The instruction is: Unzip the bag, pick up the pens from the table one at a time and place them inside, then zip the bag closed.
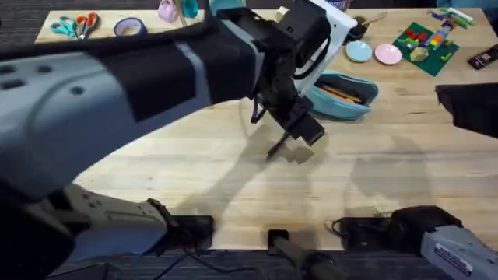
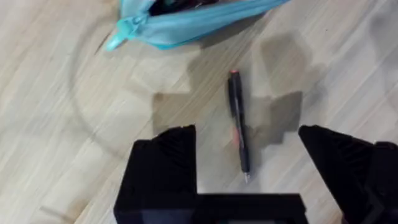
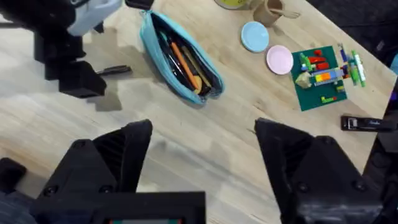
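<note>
The turquoise bag [image 1: 342, 95] lies unzipped at the centre back of the table [image 1: 194, 171], with an orange pen and dark ones showing inside it [image 3: 180, 59]. One black pen [image 2: 238, 127] lies on the wood just in front of the bag [image 2: 186, 22]. My left gripper [image 2: 249, 168] hovers open over this pen, one finger [image 2: 165, 165] on each side and neither touching it. From overhead the left gripper [image 1: 299, 132] hangs above the pen [image 1: 274, 149]. My right gripper [image 3: 199, 168] is open and empty, raised well back from the bag.
A light-blue dish [image 1: 359, 51], a pink dish [image 1: 387, 54] and a green brick plate [image 1: 426, 39] sit behind and right of the bag. Scissors [image 1: 78, 25] and a tape roll [image 1: 128, 28] lie at the back left. A black stapler [image 3: 360, 123] lies far right.
</note>
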